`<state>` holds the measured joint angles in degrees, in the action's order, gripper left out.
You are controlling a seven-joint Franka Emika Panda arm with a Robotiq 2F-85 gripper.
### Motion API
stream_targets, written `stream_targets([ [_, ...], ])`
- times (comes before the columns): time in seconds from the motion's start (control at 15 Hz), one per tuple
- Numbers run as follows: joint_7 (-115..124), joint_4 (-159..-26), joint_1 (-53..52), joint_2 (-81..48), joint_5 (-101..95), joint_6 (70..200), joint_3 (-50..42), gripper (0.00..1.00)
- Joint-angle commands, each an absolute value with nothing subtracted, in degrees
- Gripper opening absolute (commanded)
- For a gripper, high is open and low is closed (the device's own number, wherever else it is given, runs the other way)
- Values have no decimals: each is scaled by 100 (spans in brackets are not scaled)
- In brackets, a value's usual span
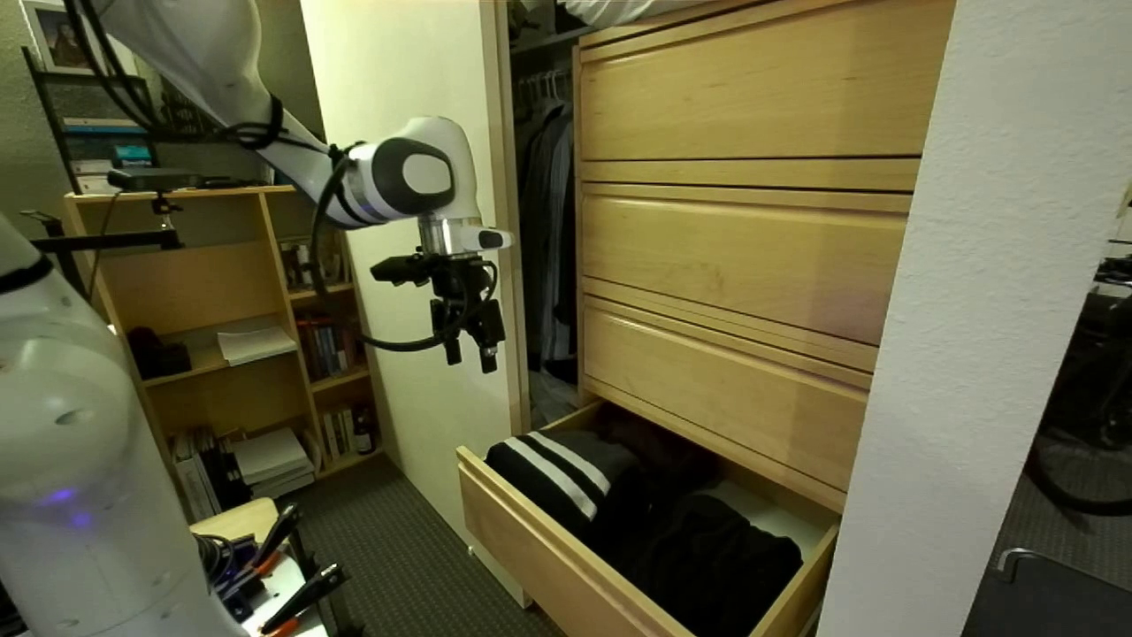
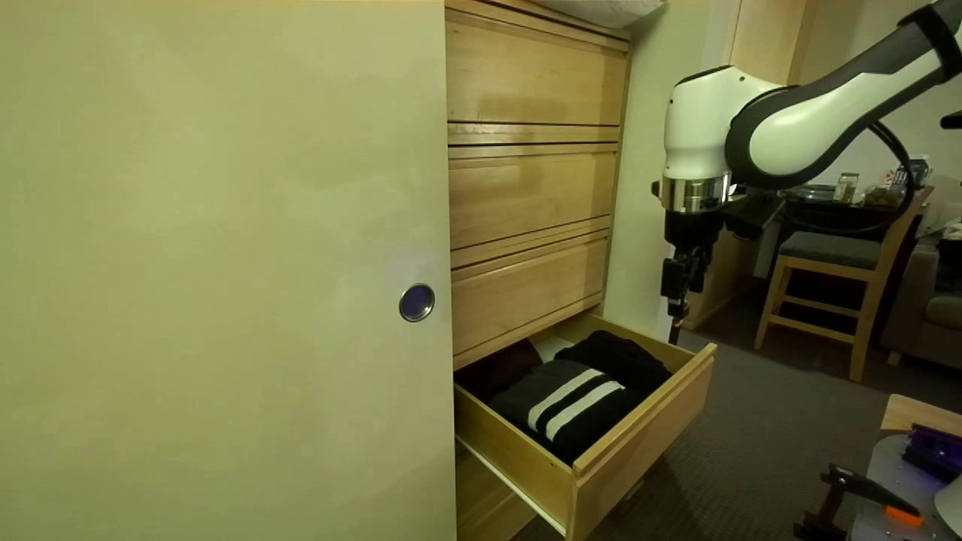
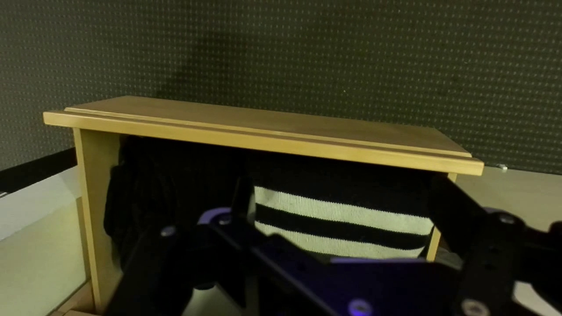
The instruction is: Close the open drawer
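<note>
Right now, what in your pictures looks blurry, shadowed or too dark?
In the wrist view, the gripper fingers are blurred and the black clothing in the open drawer shows little detail; in an exterior view, the closed drawer fronts darken into shadow toward the picture's right.

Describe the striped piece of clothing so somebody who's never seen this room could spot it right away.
Find the pale-wood chest beside the cream door. Below three closed fronts, the open drawer juts out. Inside, the striped piece is dark with two pale bands across it, setting it apart from the black garment beside it, which shows no stripes.
</note>
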<state>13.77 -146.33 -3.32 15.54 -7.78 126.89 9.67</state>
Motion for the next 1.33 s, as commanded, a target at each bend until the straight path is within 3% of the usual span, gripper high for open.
stream_targets([
  [0.0,1178,-14992,-315,1378,-1119,13230,884,100],
  [1.27,1184,-15195,-329,-369,-1608,14983,464,100],
])
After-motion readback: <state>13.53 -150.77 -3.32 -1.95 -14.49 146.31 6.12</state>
